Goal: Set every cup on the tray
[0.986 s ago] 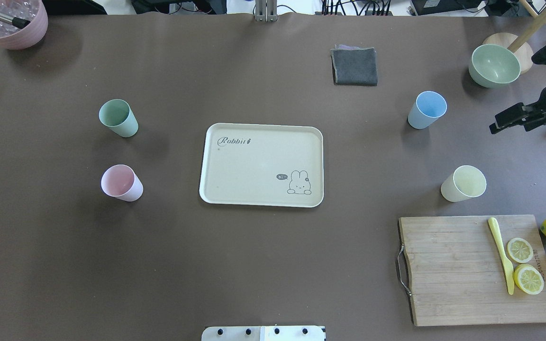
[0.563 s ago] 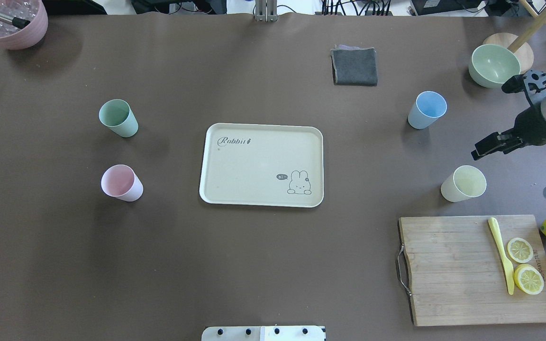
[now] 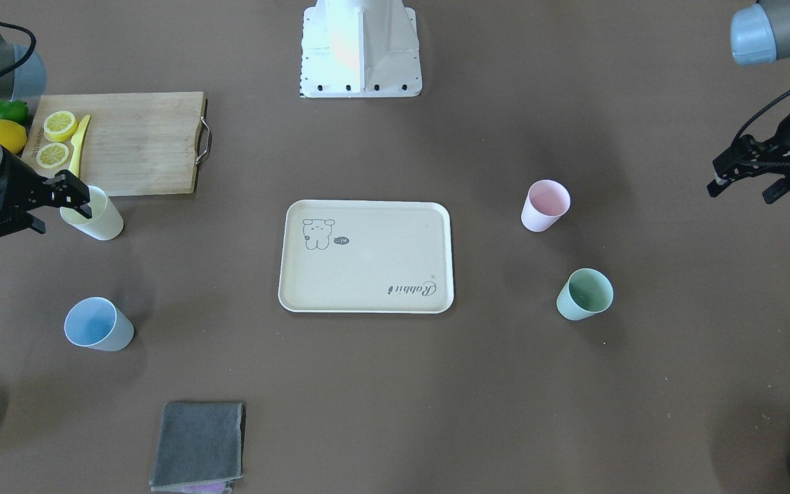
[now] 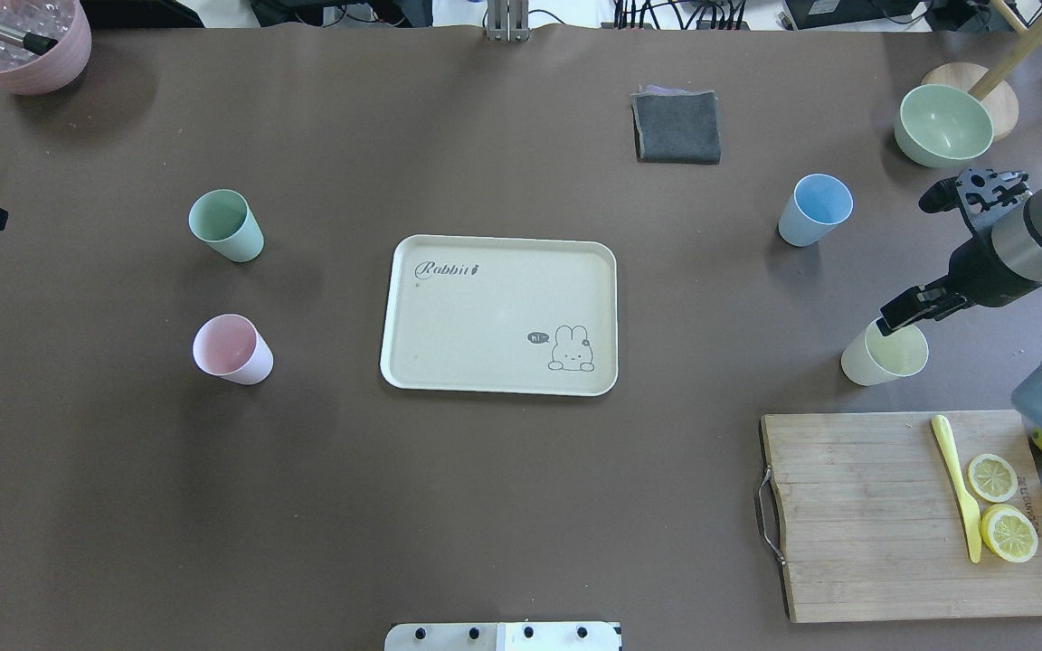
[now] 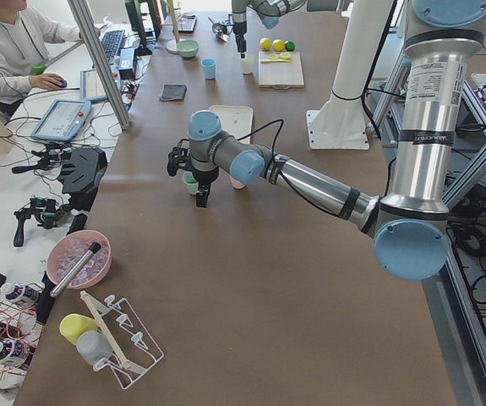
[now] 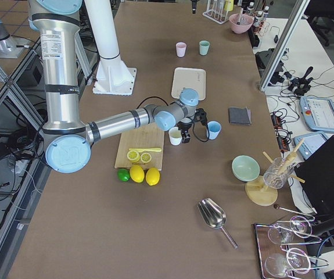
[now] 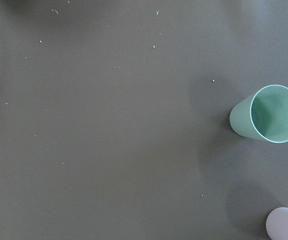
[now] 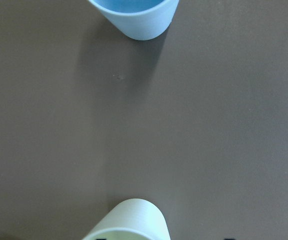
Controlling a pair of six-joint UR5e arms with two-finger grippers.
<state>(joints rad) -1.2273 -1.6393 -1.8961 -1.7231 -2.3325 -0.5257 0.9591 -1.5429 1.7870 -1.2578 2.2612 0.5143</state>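
We log the right gripper (image 4: 903, 312) at the right of the overhead view with its jaws apart and nothing held. One finger lies over the far rim of the pale yellow cup (image 4: 874, 362); we can't tell if it touches. In its wrist view that cup's rim is at bottom centre, with two dark finger bits spread at the bottom edge, and the light blue cup (image 4: 812, 212) is at top centre.

The yellow cup stands upright on the worktop (image 4: 521, 506), right of the tray (image 4: 498, 307) and well apart from it. The blue cup is upright, above it in the frame. Lower right is the wooden cutting board (image 4: 856, 515) with a yellow knife (image 4: 957, 484) and two lemon halves (image 4: 1000, 506). The mark on the board's right edge is too small to read. The pale green bowl (image 4: 942, 125) is upper right and the grey cloth (image 4: 677, 127) is top centre-right.

We see the left gripper (image 3: 741, 194) at the right edge of the front-facing view, jaws apart and holding nothing, above bare worktop and well apart from the cups. The mint green cup (image 4: 227, 226) and pale pink cup (image 4: 233, 350) stand upright left of the tray, green above pink.

The tray is at centre, and all four cups are on the worktop, not on it. Its print reads "Rabbit" in script at upper left and "hi" in a bubble beside the animal drawing at lower right. The mauve pot (image 4: 19, 45) is in the top left corner.
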